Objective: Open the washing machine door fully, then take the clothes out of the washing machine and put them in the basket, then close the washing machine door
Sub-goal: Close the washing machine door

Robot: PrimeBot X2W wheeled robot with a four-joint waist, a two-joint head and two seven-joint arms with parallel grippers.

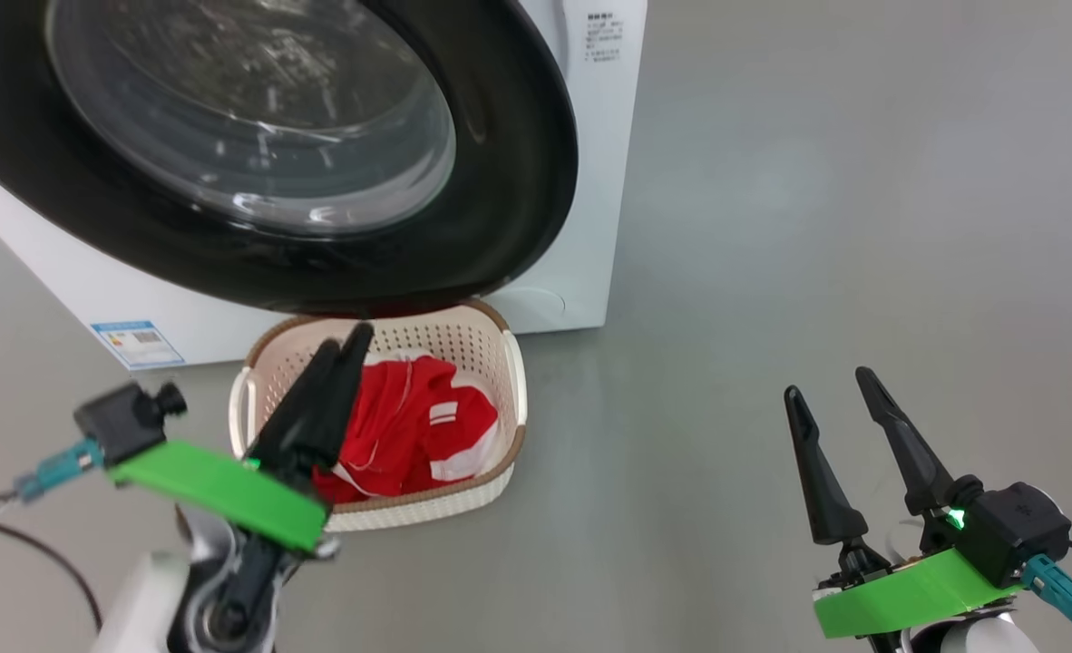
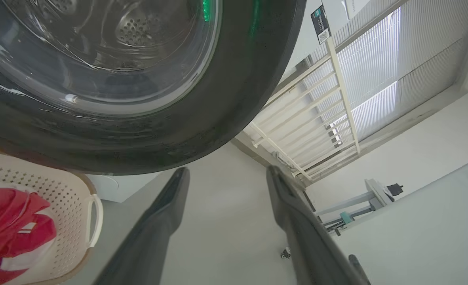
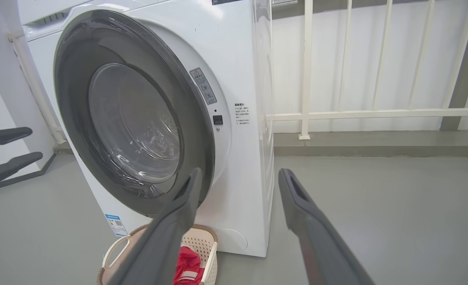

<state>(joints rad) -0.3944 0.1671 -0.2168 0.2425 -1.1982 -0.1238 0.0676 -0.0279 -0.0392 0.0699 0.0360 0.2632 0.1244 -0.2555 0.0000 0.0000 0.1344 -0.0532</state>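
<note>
The clothes (image 1: 409, 426) lie in a red heap inside the basket (image 1: 427, 508), which stands on the floor (image 1: 772, 227) right against the front of the washing machine (image 1: 581, 254). Through the glass I can see no red in the drum, so I take the unloading to be done and only the closing to be left.

The washing machine door (image 1: 518, 181) hangs ajar. It is hinged on the robot's left, and its free edge, on the robot's right, stands off the white front, with the latch hole bare beside it. Its lower rim overhangs the basket.

The left hand (image 1: 344, 343) is released and holds nothing. It hovers over the basket's near left corner, with its long fingers pointing up and forward at the door's lower rim, just under it. The right hand (image 1: 826, 383) is also released and empty, and sits well apart over bare floor on the right.

The left hand is therefore much the nearer. The door lies ahead of it and above it. I judge that a push straight toward the machine, placed nearer the free edge than the hinge, should swing the door shut.
</note>
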